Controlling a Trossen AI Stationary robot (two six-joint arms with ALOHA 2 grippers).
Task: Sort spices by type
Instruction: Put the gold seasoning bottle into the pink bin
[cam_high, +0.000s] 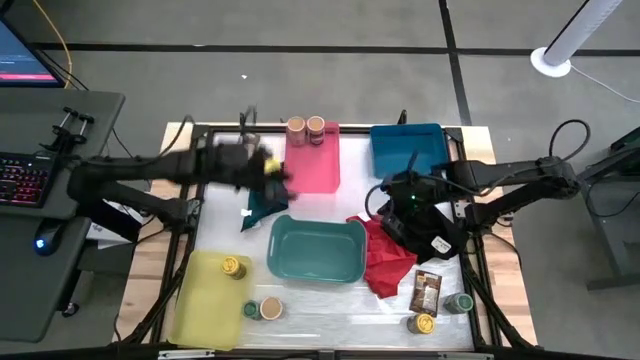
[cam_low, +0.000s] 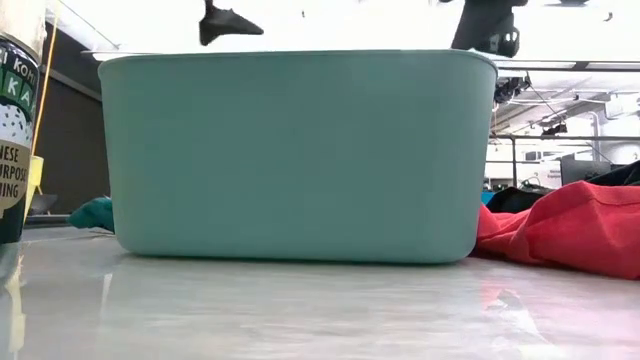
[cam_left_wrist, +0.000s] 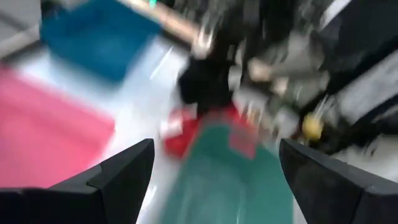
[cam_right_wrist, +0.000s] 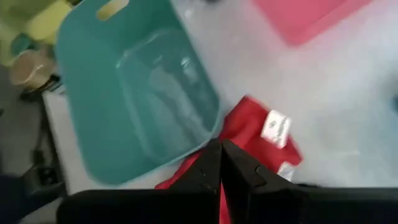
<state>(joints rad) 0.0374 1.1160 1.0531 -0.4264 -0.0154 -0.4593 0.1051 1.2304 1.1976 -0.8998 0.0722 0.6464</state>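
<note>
Two tan-lidded jars stand at the far end of the pink bin. A yellow-lidded jar sits in the yellow bin. Two more jars stand beside it on the table. A brown packet, a green-lidded jar and a yellow-lidded jar lie near the front right. My left gripper hovers open and empty by the pink bin's left edge. My right gripper is shut above the red cloth, holding nothing.
The teal bin stands mid-table, the blue bin at the far right. A dark green cloth lies left of the teal bin. The red cloth lies right of it, with a black cloth under my right arm.
</note>
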